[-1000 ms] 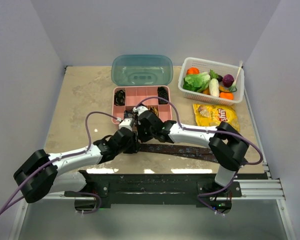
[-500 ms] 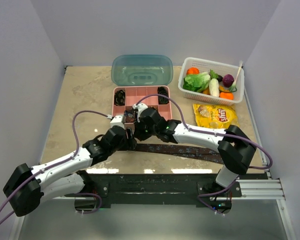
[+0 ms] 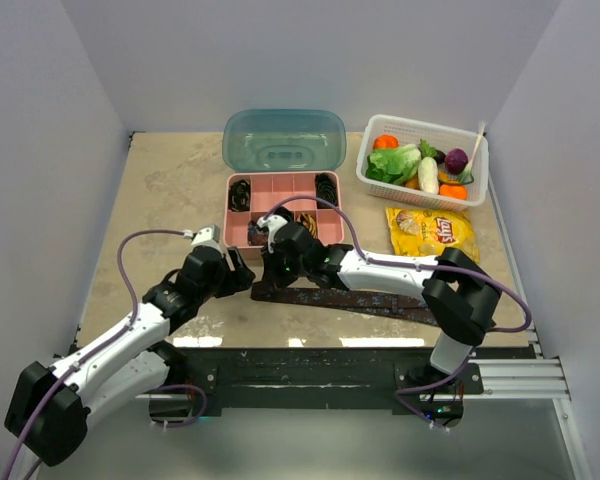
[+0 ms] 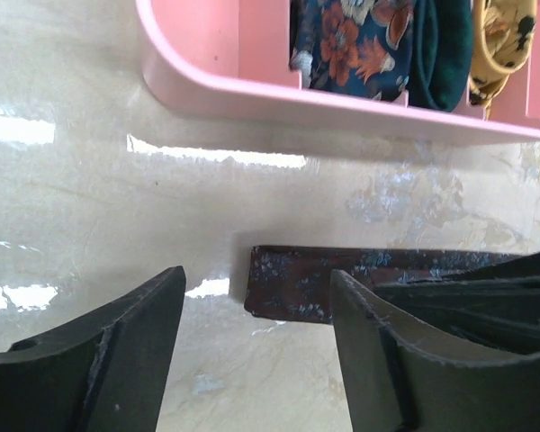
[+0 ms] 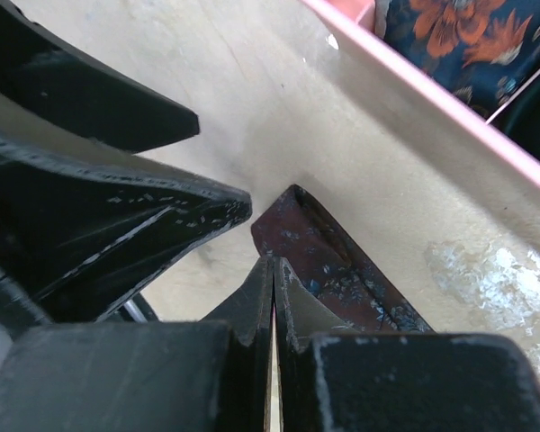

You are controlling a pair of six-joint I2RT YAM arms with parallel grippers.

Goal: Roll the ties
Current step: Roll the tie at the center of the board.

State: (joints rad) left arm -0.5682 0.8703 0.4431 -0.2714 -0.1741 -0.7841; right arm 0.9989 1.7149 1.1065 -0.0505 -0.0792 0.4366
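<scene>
Tie (image 3: 350,298): lies flat on the worktop (image 3: 160,190), just in front of the pink tray (image 4: 207,85).
Left pincer (image 4: 255,292): released, jaws straddling the tie's squared end.
Right pincer (image 5: 273,270): clenched, tips at that same end; cannot tell whether fabric is pinched.

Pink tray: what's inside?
Top view: in the pink tray, a dark coil sits back-left and another coil back-right. Left wrist view: the front row holds a blue floral roll, a dark green roll and a gold roll. The right arm covers part of that row from above.
</scene>
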